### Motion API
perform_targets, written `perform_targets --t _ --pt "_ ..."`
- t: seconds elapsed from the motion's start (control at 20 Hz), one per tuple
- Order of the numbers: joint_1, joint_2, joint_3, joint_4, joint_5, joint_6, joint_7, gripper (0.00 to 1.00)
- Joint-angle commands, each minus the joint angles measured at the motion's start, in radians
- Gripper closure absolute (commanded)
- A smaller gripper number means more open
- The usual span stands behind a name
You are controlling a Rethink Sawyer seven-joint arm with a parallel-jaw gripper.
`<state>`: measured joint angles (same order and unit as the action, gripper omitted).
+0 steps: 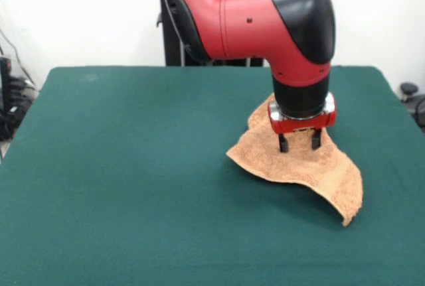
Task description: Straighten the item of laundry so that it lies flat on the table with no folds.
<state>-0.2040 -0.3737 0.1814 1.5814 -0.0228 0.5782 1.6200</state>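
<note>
While my red arm blocks its far part, the orange-tan towel (pixel 312 166) lies rumpled right of centre on the green bench (pixel 133 166), its near-right corner curling up. My hand (pixel 299 143) stands on it, fingers fully apart; any grip is unclear.

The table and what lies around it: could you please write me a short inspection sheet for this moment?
Surface: the table has a dark green cloth top, smooth where it is bare.
Job's things: the towel lies right of centre, rumpled, its near edge curling up off the cloth; not flat yet.
Clutter: nothing seen.
Gripper: the gripper points straight down over the towel, fingers apart, their tips at the towel's surface; whether they touch it I cannot tell.
Cables: dark cables beside the table at the picture's left edge.
Surroundings: white wall behind; the black pedestal at the far side; a dark object at the right edge.
</note>
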Motion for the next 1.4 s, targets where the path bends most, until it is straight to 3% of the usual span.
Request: perform_targets --t 0.05,0.85,1.4 --pt "-0.094 0.281 -0.031 -0.196 -0.204 -0.38 -0.013 0.0" --pt "-0.179 0.214 0.004 -0.187 -0.355 -0.247 -0.049 0.0" --pt "-0.214 0.119 -0.004 -0.08 -0.407 -0.177 -0.008 0.0"
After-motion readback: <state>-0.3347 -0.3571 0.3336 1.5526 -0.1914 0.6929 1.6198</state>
